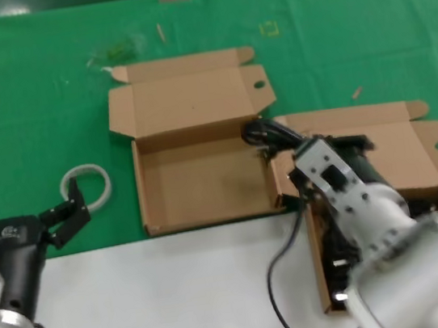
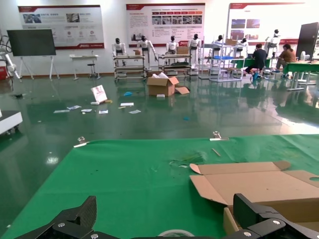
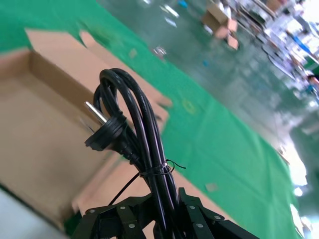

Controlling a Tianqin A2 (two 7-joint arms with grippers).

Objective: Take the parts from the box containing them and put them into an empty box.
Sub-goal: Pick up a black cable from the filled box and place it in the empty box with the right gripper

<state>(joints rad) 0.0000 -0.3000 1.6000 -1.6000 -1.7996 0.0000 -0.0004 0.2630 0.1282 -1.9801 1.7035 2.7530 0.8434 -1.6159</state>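
A: Where's the cord now?

B: The right gripper (image 3: 158, 214) has its jaws clamped on a bundled cord (image 3: 130, 130), low in the right wrist frame. In the head view the bundle's loop (image 1: 268, 133) pokes out just right of centre, at the seam between the two boxes. One loose tail hangs down past the box edge onto the white surface at the lower middle.

A: Which box is which?

B: The empty box (image 1: 205, 184) sits centre frame, bare floor. The full box (image 1: 414, 157) is at the right, mostly hidden under the arm.

A: How will the cord behave?

B: My guess is light but floppy. The wire tie around the middle keeps the loops together, so holding near that tie, as here, looks sound. The plug end is stiff and could snag a box wall, and the dangling tail may drag.

A: And the other arm?

B: The left gripper (image 1: 27, 222) waits at the lower left, jaws apart and holding nothing, close to a white ring (image 1: 86, 187).
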